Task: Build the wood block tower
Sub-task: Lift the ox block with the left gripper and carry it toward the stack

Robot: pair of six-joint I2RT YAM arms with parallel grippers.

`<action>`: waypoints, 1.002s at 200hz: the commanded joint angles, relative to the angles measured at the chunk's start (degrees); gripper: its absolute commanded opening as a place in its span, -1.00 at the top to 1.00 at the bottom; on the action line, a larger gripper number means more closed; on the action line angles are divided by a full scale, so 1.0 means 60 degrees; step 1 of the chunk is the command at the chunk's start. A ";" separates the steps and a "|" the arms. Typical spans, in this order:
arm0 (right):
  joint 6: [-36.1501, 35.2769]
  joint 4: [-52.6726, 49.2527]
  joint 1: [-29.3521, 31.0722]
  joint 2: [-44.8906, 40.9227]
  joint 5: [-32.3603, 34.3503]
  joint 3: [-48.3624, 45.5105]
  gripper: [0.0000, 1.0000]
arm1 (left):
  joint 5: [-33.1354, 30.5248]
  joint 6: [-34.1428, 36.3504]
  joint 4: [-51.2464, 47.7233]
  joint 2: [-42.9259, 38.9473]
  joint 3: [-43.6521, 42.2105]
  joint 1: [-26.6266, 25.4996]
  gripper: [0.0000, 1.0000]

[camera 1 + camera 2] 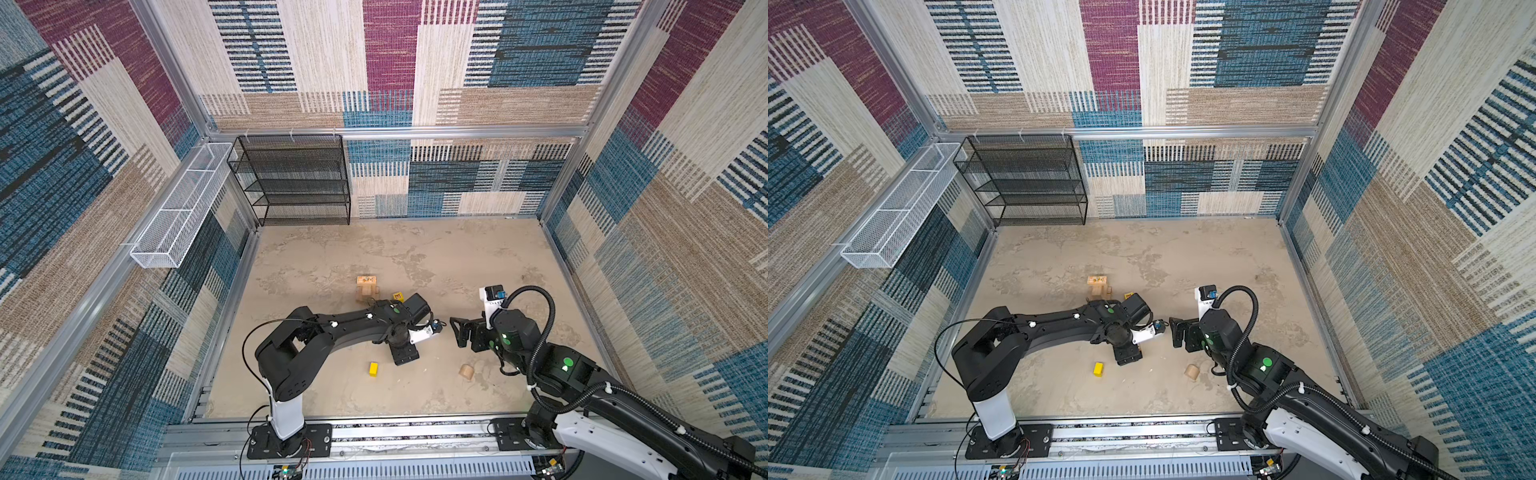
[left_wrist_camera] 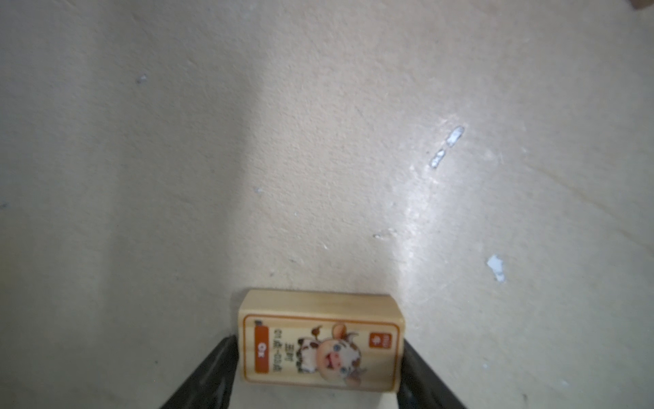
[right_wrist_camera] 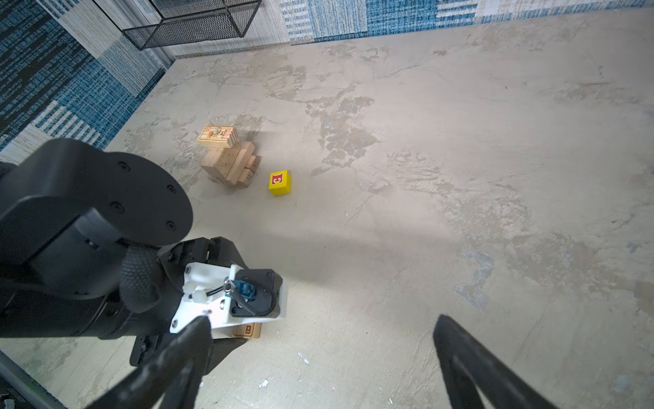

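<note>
Floor (image 1: 457, 257): mottled beige, scuffed. Walls (image 1: 498, 83): patterned carpet. Tower (image 1: 368, 291) stands mid-floor. L gripper (image 2: 318, 340) straddles ox block (image 2: 320, 354) on tower's robot side; can't tell if gripped. R gripper (image 3: 322, 319) spread wide, empty. E cube (image 3: 280, 183) just beside tower.

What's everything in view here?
tower: one, tan blocks, mid-table
letter E cube: one, yellow, beside the tower, apart
plain block: one, yellow, near side, left
rounded piece: one, tan, near side, right of centre
Ox block: one, tan with picture, between the left hand's fingers
mesh shelf: one, black, back left corner
mesh basket: one, white, on left wall
table: one, mottled beige
left hand: one, black, fingers flanking the Ox block
right hand: one, black, open, empty
</note>
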 commanded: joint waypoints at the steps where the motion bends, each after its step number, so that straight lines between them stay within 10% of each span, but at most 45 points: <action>1: -0.0011 0.0076 -0.0001 -0.0019 0.0074 -0.0010 -1.00 | 0.0055 -0.0352 -0.0203 -0.0045 0.0067 -0.0004 -0.50; 200: -0.0102 0.0138 -0.0012 0.0199 0.0071 -0.0023 -1.00 | 0.0231 -0.0268 -0.0436 0.0018 0.0361 -0.0001 -0.30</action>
